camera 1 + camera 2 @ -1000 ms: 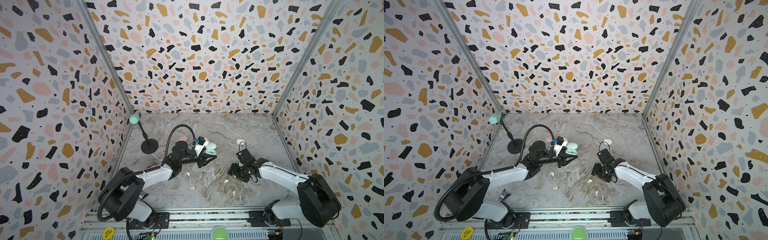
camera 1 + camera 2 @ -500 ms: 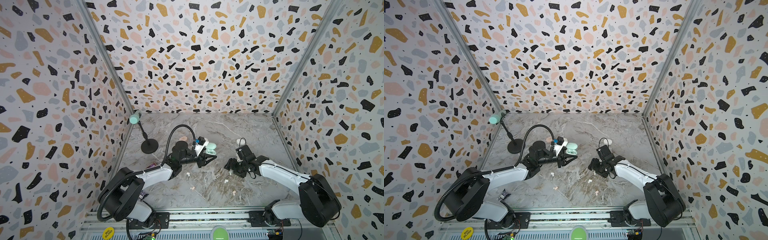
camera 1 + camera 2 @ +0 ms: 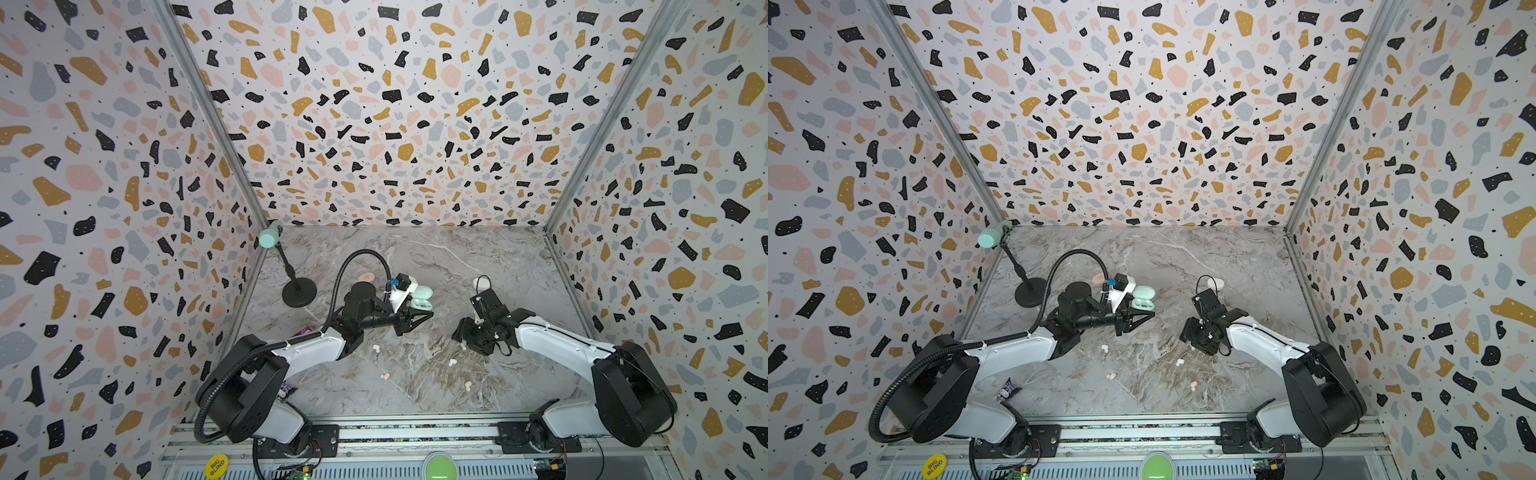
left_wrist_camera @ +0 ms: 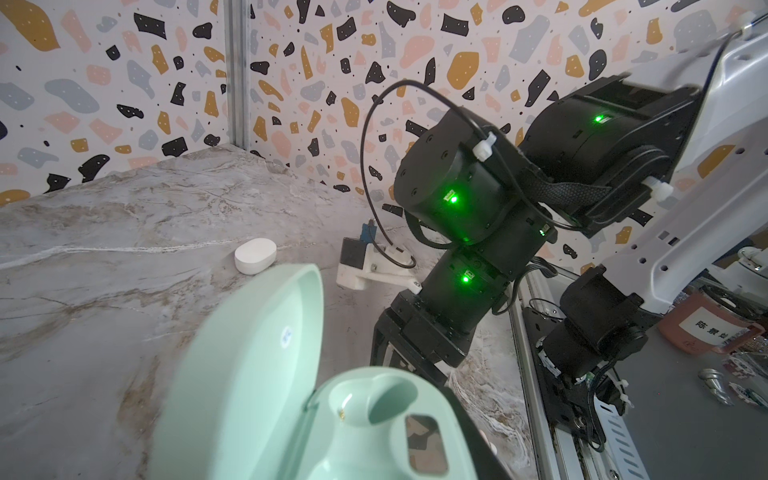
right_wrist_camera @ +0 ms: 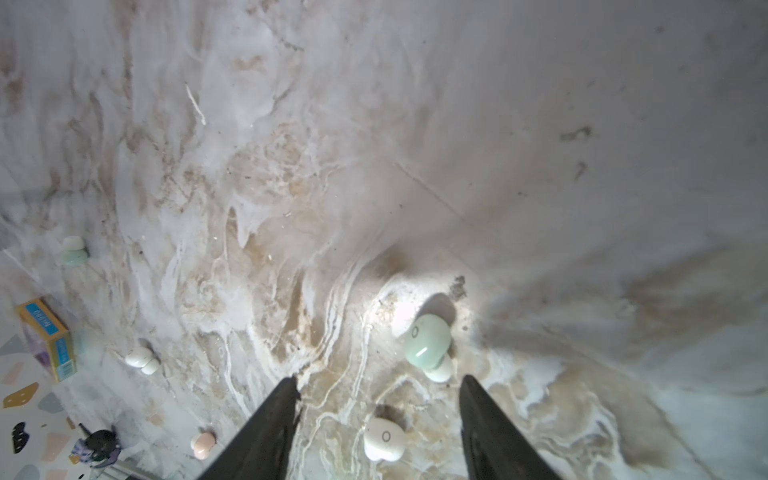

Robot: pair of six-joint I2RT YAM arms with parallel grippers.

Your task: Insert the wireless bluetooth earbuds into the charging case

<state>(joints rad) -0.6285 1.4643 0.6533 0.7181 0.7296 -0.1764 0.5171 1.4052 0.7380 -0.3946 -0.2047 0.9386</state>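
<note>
left gripper clamps the mint case lid-up so it's ready to fill; right gripper hangs half-open, empty, over the mint earbud lying on the table, probably lining up a grab

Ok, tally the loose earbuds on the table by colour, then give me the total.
White earbuds: 2
Mint green earbuds: 2
Pink earbuds: 2
Total: 6
</note>
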